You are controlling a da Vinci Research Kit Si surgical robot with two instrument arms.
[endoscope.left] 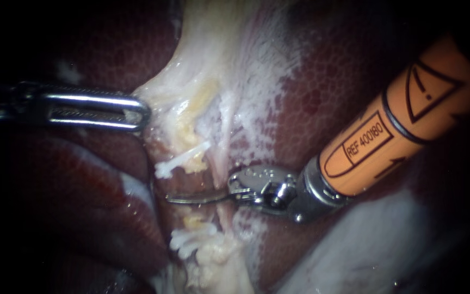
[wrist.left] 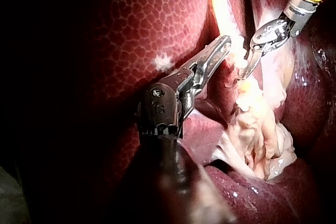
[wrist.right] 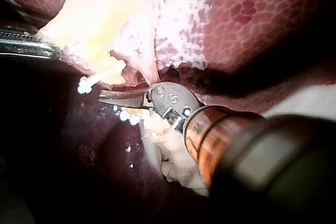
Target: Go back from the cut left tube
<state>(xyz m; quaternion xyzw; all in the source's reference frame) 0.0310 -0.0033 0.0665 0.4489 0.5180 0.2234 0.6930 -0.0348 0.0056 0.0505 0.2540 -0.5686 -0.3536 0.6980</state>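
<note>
Reckon the step in hand as the retreat itself, with little of it done. See the right instrument [endoscope.left: 176, 199] reaching in from the right, its curved-bladed pincer clenched on nothing, blades together as one thin sliver. Find that sliver right in the gap of the cut left tube [endoscope.left: 194, 166]: upper stump just above the blades, bearing a white clip [endoscope.left: 178, 161]; lower stump just below, bearing a cluster of white clips [endoscope.left: 191, 238]. Confirm the same from the right wrist view, blades lying between the single clip and the cluster, close to both. Note the left instrument [endoscope.left: 140, 111] off to the left and higher up, its pincer apparently clenched on the edge of the pale tissue [endoscope.left: 191, 71], holding it out over the liver [endoscope.left: 344, 81].

For the next move, call for a straight pull of the right instrument back along its own shaft, toward the upper right, blades closed. Avoid any sideways sweep, for fear of catching a clip with the tips. Leave the left hold alone, to keep the tissue off the blades. Count the step complete only with the blades well apart from both stumps.
</note>
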